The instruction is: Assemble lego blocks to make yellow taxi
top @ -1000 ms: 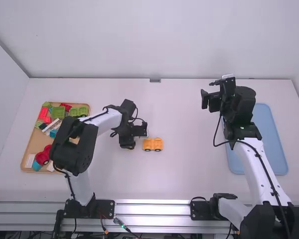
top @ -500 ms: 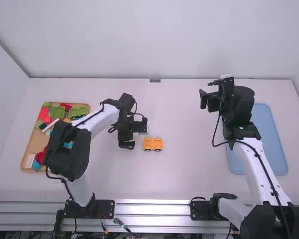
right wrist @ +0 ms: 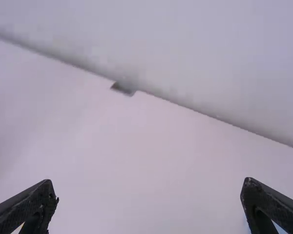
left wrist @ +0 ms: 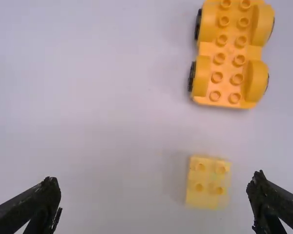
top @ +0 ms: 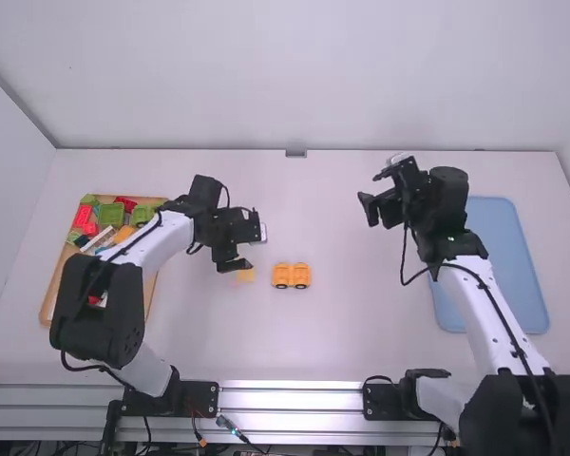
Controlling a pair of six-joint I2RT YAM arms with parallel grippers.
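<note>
And here's the left tool (top: pixel 244 249), hanging above the worktop (top: pixel 351 332) left of its middle, with its fingers spread wide and nothing held between them. The small yellow block (top: pixel 245 275) sits right by it, just beside the finger on the side of the worktop's near edge, and apart from the far one. Over to the left wrist view: the block lies on the worktop beyond the left tool (left wrist: pixel 154 200), in line with the gap between the fingers but well off centre, closer to one finger than the other, studs up.

Now the yellow wheeled base (top: pixel 291 275), standing on its dark wheels, studs up! It's near the block, on the side toward the worktop's right edge, a strip of bare surface between them, and farther from the left tool than the block is.

Across the worktop, the right tool (top: pixel 373 194) hangs toward the far edge, right of the middle, fingers parted and empty, well apart from both yellow pieces.

By the left edge, the wooden tray (top: pixel 49 296) carries red, green and other blocks; toward the right edge lies the blue tray (top: pixel 503 271).
</note>
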